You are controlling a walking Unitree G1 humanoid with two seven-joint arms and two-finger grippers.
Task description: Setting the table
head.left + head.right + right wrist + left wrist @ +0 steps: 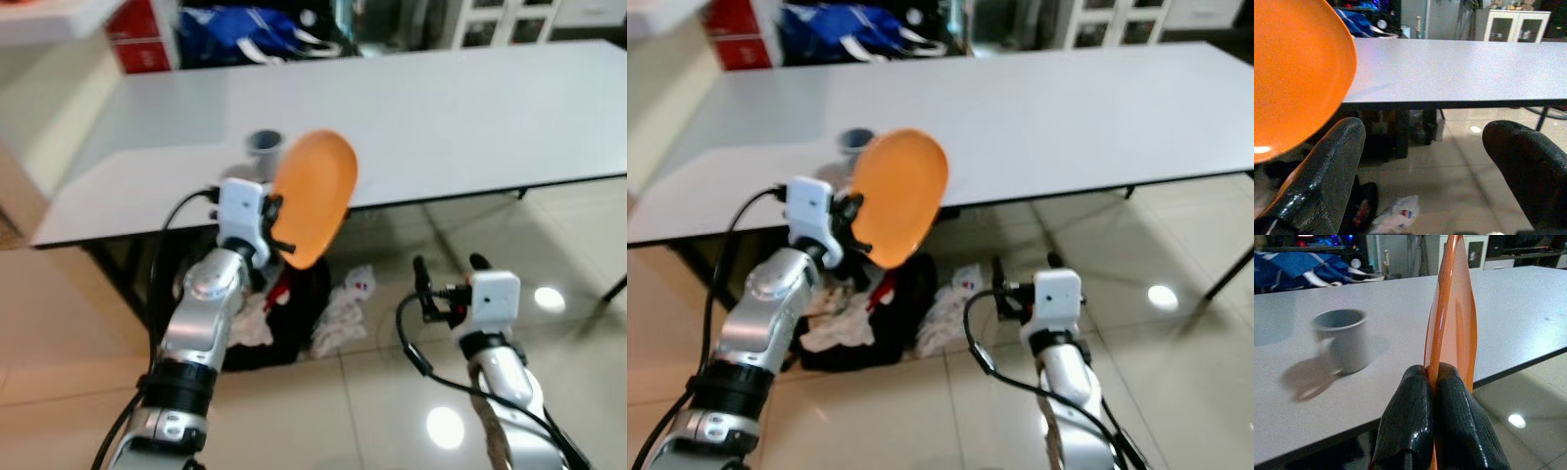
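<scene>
An orange plate point(313, 196) stands on edge in the air just before the near edge of the white table point(441, 108). My left gripper point(277, 227) is shut on the plate's lower rim; the left wrist view shows both black fingers point(1415, 426) pinching the plate point(1452, 323). A grey mug point(265, 149) stands on the table close behind the plate, seen also as the mug point(1344, 338) in the left wrist view. My right gripper point(449, 269) hangs open lower down, over the floor in front of the table, nothing between its fingers point(1322, 176).
Under the table lies a dark bag with white and red cloth or bags point(338, 304) on the tiled floor. A blue bag point(245, 34) and red boxes point(142, 39) stand behind the table. White cabinets point(1513, 24) are at the far back.
</scene>
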